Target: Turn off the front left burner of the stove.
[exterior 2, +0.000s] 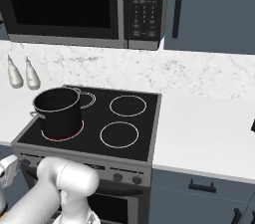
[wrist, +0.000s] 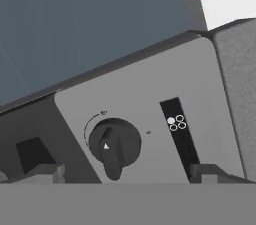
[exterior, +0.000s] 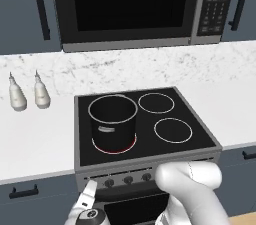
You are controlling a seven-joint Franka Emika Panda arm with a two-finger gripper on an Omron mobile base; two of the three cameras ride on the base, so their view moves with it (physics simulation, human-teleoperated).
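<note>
The stove [exterior: 150,165] is a grey steel range with a black glass top. Its front left burner [exterior: 116,148] glows red under a black pot [exterior: 113,119]. The red ring also shows around the pot's base in the right base view, burner [exterior 2: 63,137]. My gripper [exterior: 91,188] is low at the left end of the stove's knob row, and it is open. In the hand view a dark knob [wrist: 114,145] sits close ahead between my fingertips [wrist: 46,171], which stand apart from it. A small four-circle burner label [wrist: 176,122] is beside the knob.
Five more knobs [exterior: 128,179] run along the front panel. Two thin white rings [exterior: 172,130] mark the right burners. A black microwave [exterior: 130,4] hangs above. Two white bottles [exterior: 17,94] stand on the left counter. A drawer handle [exterior: 22,191] is below it.
</note>
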